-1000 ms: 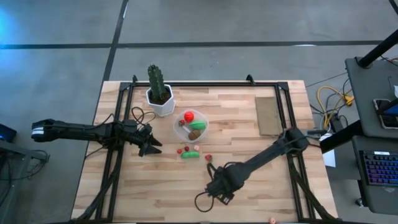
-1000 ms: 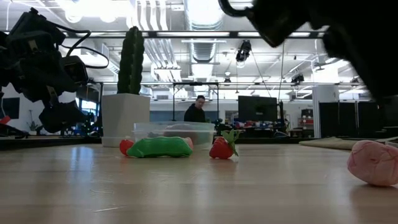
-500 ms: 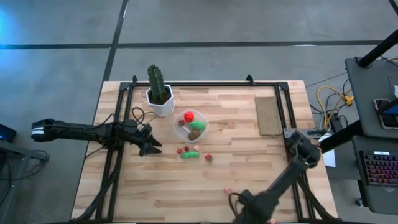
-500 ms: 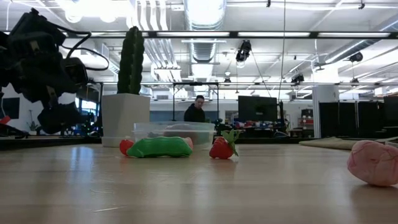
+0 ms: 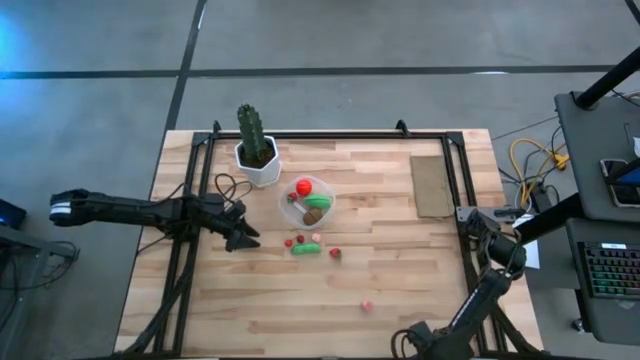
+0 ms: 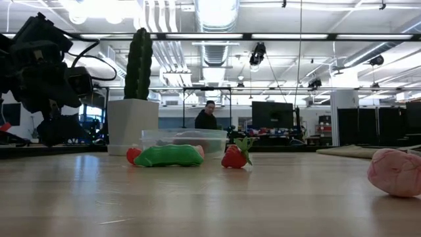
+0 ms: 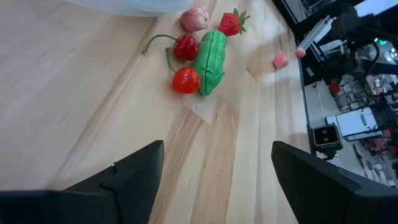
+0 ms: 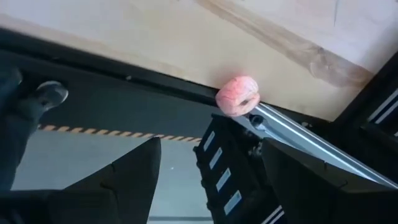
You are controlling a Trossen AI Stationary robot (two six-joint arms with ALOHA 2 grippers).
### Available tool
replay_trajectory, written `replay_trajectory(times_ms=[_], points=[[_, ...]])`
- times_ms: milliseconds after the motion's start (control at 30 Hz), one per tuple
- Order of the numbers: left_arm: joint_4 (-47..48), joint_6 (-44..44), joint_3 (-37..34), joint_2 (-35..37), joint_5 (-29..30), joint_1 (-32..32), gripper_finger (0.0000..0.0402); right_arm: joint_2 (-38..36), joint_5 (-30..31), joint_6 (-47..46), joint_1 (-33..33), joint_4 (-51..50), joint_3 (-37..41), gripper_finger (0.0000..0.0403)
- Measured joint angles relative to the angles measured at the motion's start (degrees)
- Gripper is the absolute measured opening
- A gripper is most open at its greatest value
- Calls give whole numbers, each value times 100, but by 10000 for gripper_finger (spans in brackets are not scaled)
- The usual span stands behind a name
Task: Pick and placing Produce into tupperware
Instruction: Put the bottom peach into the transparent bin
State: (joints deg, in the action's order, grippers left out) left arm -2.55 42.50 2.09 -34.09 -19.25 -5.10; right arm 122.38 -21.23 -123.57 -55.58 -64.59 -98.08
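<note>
Left pincer (image 5: 246,238): held low over the bench (image 5: 400,270), spread open, empty.
Right pincer (image 8: 208,180): folded past the bench edge, spread open, empty.

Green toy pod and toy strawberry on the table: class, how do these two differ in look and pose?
The green toy pod is long, low and lies flat; the toy strawberry is short, rounded and sits taller. The pod is green all over; the strawberry is red with a green leafy top. Both rest on the wooden table, outside the clear container.
</note>
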Motion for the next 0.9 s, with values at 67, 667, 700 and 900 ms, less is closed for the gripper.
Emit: replay_trajectory(times_ms=[67,667,700,900], points=[[3,140,0,-33,0,0,283,12,-2,-133,-13,16,63,272],[1,215,-2,-269,-1,0,283,12,30,-260,-220,641,746,271],[5,215,-2,-272,-1,0,283,8,35,-279,-220,717,788,271],[-4,215,-2,-290,-1,0,283,-17,348,-531,-222,906,926,267]])
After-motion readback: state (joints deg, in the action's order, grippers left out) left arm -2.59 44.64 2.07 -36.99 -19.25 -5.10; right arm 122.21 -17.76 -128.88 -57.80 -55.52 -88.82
